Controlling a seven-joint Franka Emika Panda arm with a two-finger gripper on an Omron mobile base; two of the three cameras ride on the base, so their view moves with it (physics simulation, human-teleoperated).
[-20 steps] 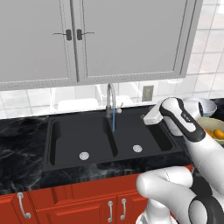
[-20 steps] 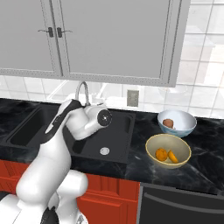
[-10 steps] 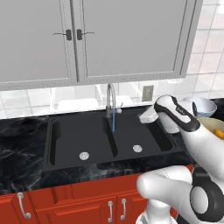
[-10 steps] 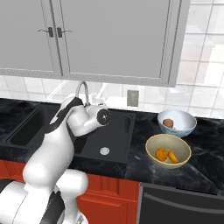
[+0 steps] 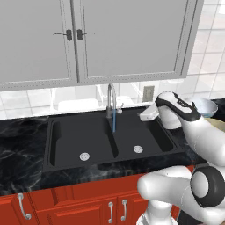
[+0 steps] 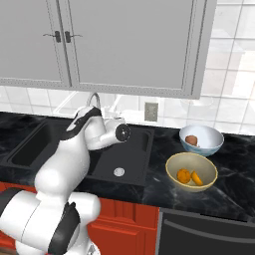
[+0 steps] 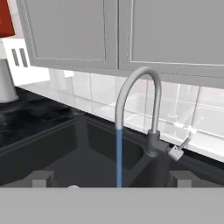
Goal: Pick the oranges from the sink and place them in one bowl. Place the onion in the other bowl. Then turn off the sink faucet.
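- You are looking at the faucet (image 7: 139,109) straight ahead of the hand: its arched spout is pouring a thin blue stream of water (image 7: 119,157) down into the sink (image 5: 66,140), and its small lever is sticking out to the right of its base in the hand view.
- From the left base view the faucet (image 5: 111,100) is standing at the far edge of the sink, above the divider between the two basins, with the water (image 5: 114,123) falling just beside that divider.
- Your gripper (image 7: 111,178) is hovering above the right basin, aimed at the faucet and apart from it; its fingers (image 7: 43,178) are standing wide apart with nothing between them.
- Each basin is showing a round pale drain (image 5: 84,156), and you are seeing no fruit lying in either basin.
- The two oranges (image 6: 189,177) are lying side by side in the yellow-tan bowl (image 6: 174,162), which is sitting on the black counter (image 6: 234,174) to the right of the sink, toward the near edge.
- The onion (image 6: 191,140) is resting in the pale blue-white bowl (image 6: 214,144), just beyond the yellow-tan bowl and nearer the wall.
- Grey cabinets (image 5: 88,39) are hanging above the sink, a wall socket (image 6: 151,110) is sitting on the tiles right of the faucet, and red cupboard doors (image 5: 66,206) are running below the counter.
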